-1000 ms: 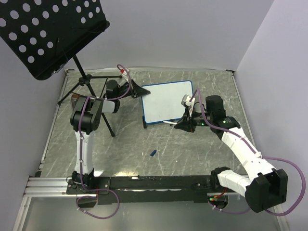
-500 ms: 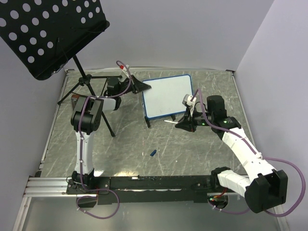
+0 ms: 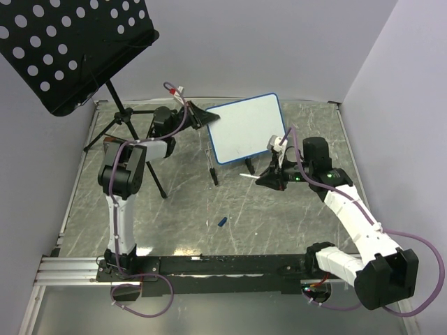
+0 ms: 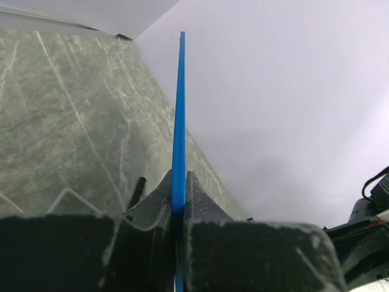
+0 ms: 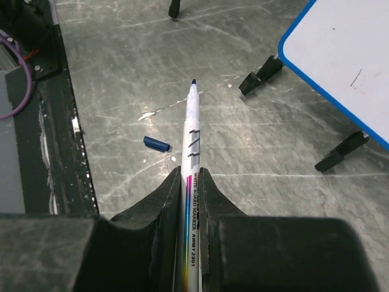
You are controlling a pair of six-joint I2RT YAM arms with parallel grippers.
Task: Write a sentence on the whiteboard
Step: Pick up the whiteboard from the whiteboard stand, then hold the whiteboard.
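- At your far left, the black perforated music stand (image 3: 70, 49) sits on its tripod over the back corner of the table (image 3: 293, 230).
- Your left gripper (image 3: 199, 115) (image 4: 178, 182) is clamped tight on the left edge of the whiteboard (image 3: 246, 129) (image 4: 180, 91). Its wrist view shows the blue frame edge-on between the two fingers.
- A small blue cap (image 3: 221, 222) (image 5: 157, 143) lies loose on the table in front of the board, well apart from both grippers.
- The whiteboard is at the back centre, tilted with its right side further back. You cannot tell whether its black feet (image 5: 261, 74) touch the table.
- In the right wrist view the white face (image 5: 340, 42) carries one short thin stroke.
- Your right gripper (image 3: 264, 179) (image 5: 190, 176) is closed on a marker (image 5: 190, 140). It is just beside the board's near right corner, and the tip points left, clear of the board.
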